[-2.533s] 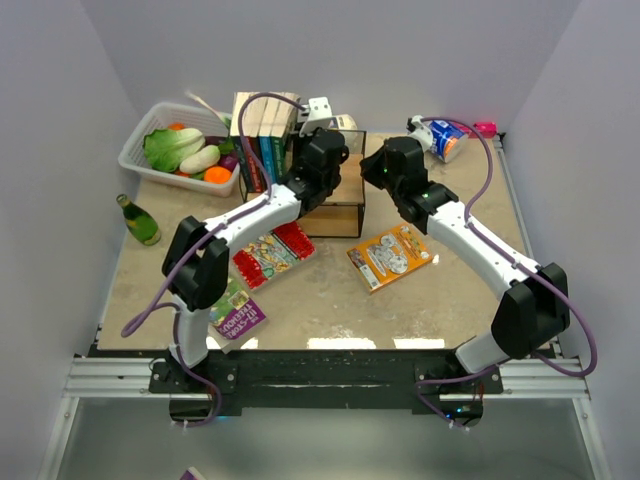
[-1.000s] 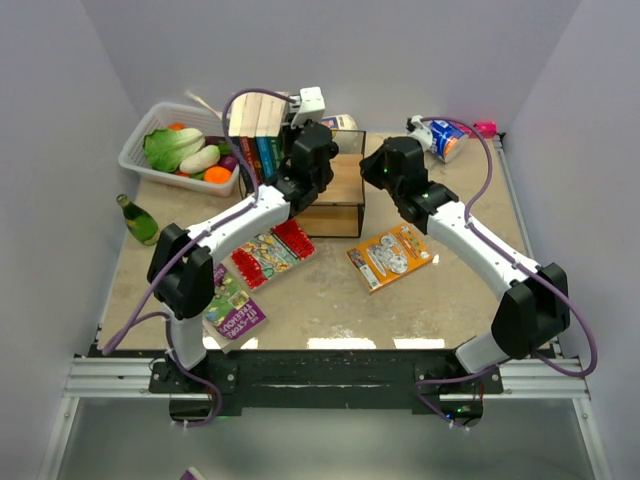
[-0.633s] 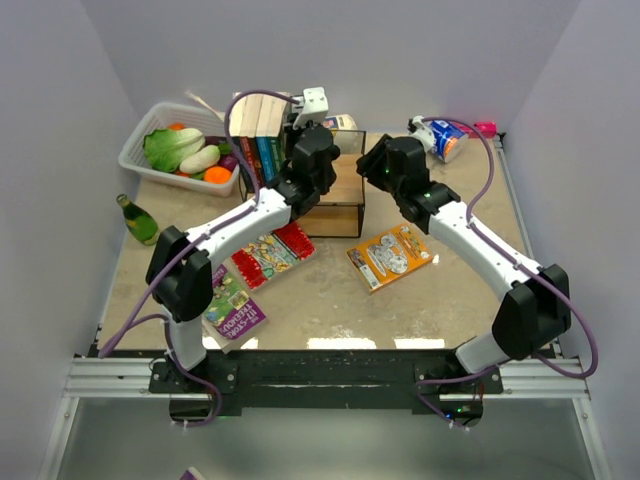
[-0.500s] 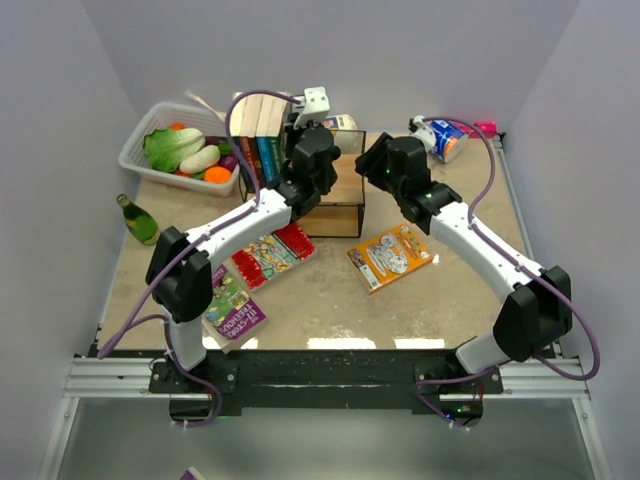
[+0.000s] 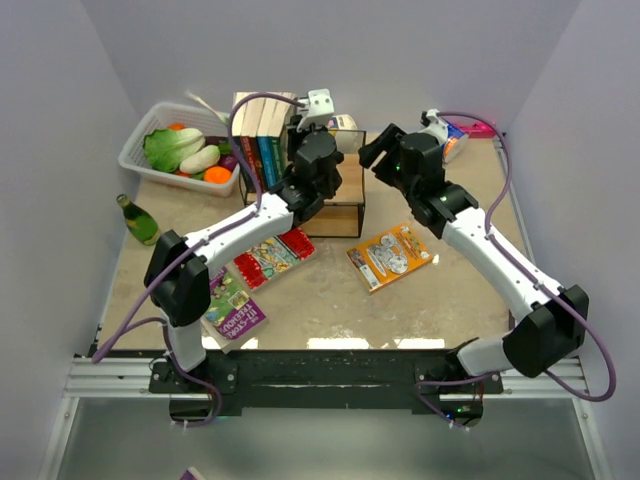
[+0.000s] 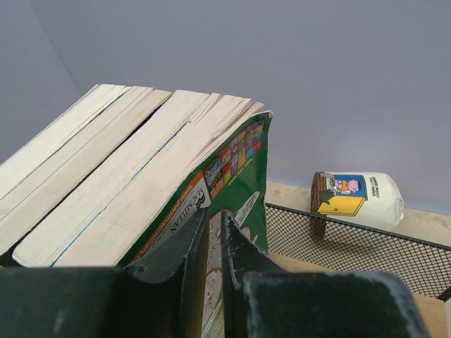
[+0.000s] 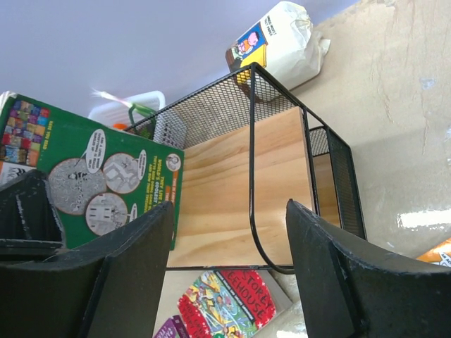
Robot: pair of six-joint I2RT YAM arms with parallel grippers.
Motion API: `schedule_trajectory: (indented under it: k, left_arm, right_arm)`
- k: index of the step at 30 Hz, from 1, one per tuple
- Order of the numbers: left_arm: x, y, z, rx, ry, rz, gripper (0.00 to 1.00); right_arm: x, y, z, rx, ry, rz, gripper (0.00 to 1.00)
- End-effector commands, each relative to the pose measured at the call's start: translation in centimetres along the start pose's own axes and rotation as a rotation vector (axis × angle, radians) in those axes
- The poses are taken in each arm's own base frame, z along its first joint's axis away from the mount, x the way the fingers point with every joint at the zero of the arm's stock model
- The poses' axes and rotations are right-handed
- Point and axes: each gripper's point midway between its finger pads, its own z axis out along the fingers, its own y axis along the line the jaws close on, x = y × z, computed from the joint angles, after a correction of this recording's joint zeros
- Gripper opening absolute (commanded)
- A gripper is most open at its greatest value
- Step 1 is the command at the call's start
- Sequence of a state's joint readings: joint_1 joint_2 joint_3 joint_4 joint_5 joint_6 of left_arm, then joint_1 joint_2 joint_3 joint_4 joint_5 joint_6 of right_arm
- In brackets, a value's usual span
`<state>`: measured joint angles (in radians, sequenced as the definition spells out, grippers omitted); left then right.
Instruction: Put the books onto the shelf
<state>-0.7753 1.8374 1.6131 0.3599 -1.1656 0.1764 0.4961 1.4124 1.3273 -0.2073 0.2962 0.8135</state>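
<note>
Currently, left end effector (image 6: 213, 218): fingers pressed together on the cover of the green book (image 6: 239, 165), pushing against it from the right side. The judged purpose is to steady it upright at the end of the row.
Green book: stands on the top board of the shelf (image 7: 225, 176) as the rightmost of the row of books (image 6: 106, 155). It touches its neighbour, and its cover bows slightly outward.
Row of books: upright at the left end of the shelf with cream page edges up, packed side by side so that each props the next.
Right end effector (image 7: 229, 211): fingers spread wide and holding nothing. It hovers over the right part of the shelf, apart from the green book, which is judged to be a release clearance.
Shelf: at the far centre of the desk (image 5: 330, 300). The right part of the top board shows bare wood.
Loose books: the orange book (image 5: 391, 256) lies flat on the desk near and right of the shelf. The red book (image 5: 274, 252) and purple book (image 5: 238, 318) lie flat near and left of it.
Task status: judged partly done, since the flat books remain.
Risk: the green book may tip right once the shut fingers move away.
</note>
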Motion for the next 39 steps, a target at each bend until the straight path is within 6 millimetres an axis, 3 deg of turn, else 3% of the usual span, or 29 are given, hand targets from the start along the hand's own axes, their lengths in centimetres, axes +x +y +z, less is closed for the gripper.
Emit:
schedule_trajectory:
  k: [1,14,24,30,35,36,37,39]
  left_arm:
    - [-2.7,2.3,-0.9,-0.061,-0.027,-0.080,0.17]
    - [-3.5,2.3,-2.7,-0.040,-0.032,-0.091,0.18]
    - [-3.4,0.7,-7.4,0.069,-0.008,-0.122,0.19]
    - [-3.0,0.5,-8.7,0.077,0.001,-0.104,0.20]
    - [-4.8,1.9,-10.3,0.091,-0.002,-0.139,0.20]
    - [-5.4,1.9,-11.4,0.119,-0.004,-0.157,0.21]
    - [-6.2,3.2,-12.2,0.139,0.001,-0.156,0.25]
    - [-6.6,2.9,-14.1,0.251,0.031,-0.253,0.32]
  right_arm:
    - [-2.3,1.5,-1.6,-0.046,-0.044,0.011,0.70]
    - [-2.9,1.7,-3.3,-0.066,-0.047,0.006,0.71]
    - [-3.4,1.2,-4.9,-0.067,-0.066,-0.003,0.72]
    - [-3.4,0.9,-5.3,-0.065,-0.064,-0.004,0.72]
    - [-3.5,0.9,-6.0,-0.075,-0.068,-0.009,0.72]
    - [-3.7,0.9,-6.4,-0.080,-0.071,-0.012,0.72]
    - [-3.7,0.6,-6.8,-0.076,-0.070,-0.029,0.72]
    - [-3.9,0.0,-7.8,-0.073,-0.082,-0.047,0.73]
